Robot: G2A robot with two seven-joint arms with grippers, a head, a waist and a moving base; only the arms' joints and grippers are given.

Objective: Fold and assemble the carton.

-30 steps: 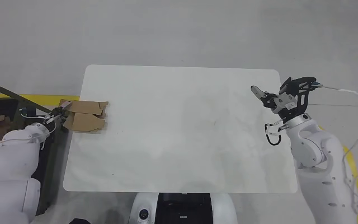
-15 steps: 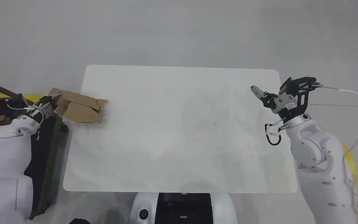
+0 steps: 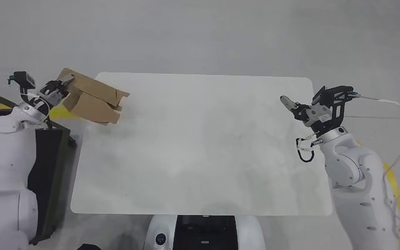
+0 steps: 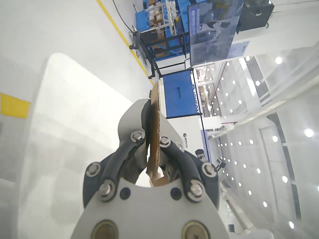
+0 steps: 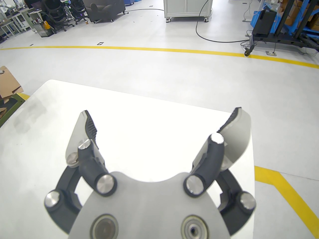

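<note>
Seemingly the fetching step: left jaws pinch the flattened carton (image 3: 94, 100) at the surface's (image 3: 200, 156) far-left corner; right jaws gape empty. Next, probably bring it centre.

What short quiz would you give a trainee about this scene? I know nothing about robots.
1. True or false: the carton lies flat in the middle of the table.
2. The right jaws are: A) open and empty; B) shut on cardboard; C) holding a cable.
3. Fill in: the carton is clamped in the ___ jaws.
Key: 1 false, it is held at the table's corner; 2 A; 3 left jaws.
</note>
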